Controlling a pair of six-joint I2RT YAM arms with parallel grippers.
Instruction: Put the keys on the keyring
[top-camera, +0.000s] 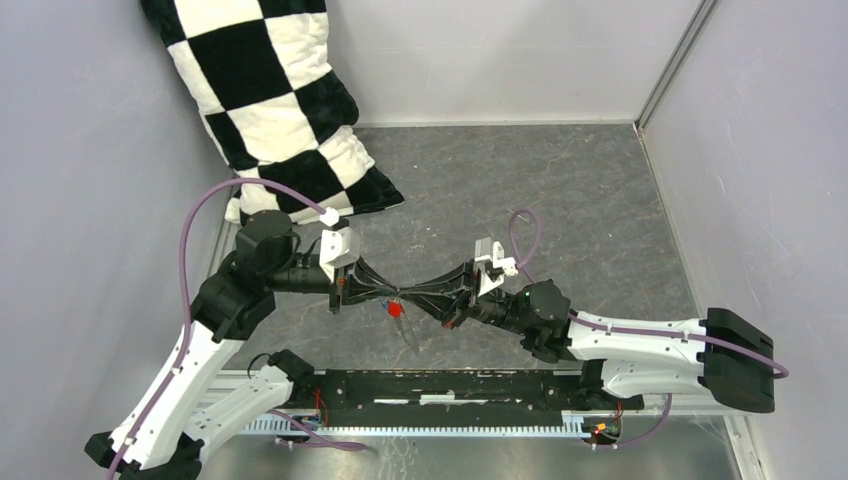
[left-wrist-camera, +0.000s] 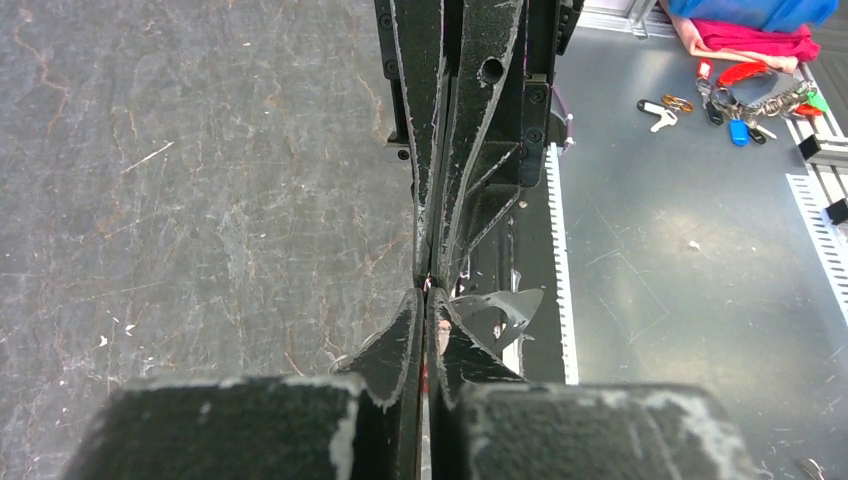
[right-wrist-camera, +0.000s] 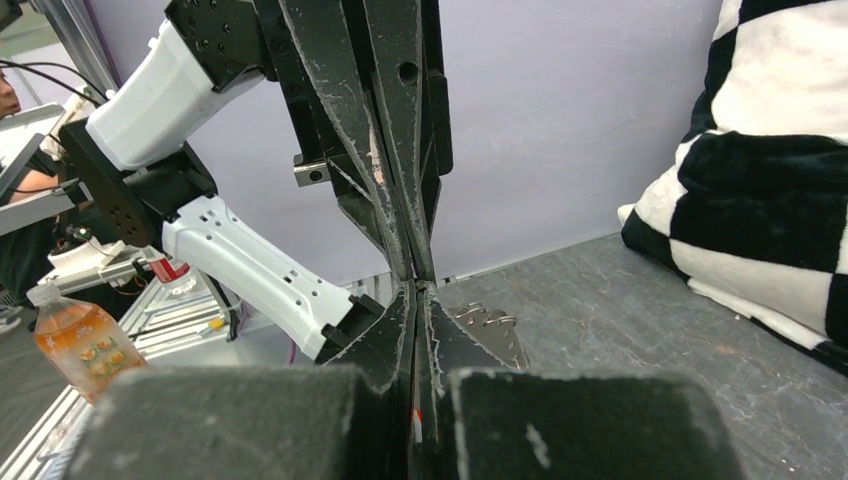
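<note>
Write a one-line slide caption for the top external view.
Left arm and right arm meet tip to tip over the table, jaws shut, a red-headed key just below them, checkered pillow far left.

A black-and-white checkered pillow (top-camera: 280, 110) lies on the grey table's (top-camera: 560, 190) far-left corner.

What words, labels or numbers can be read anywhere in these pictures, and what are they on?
No text can be read in any view.
The bottle has a label with round orange pictures; any print on it is too blurred.
The bunch of coloured keys is too small to show any marking.
The checkered pillow bears no writing.
</note>
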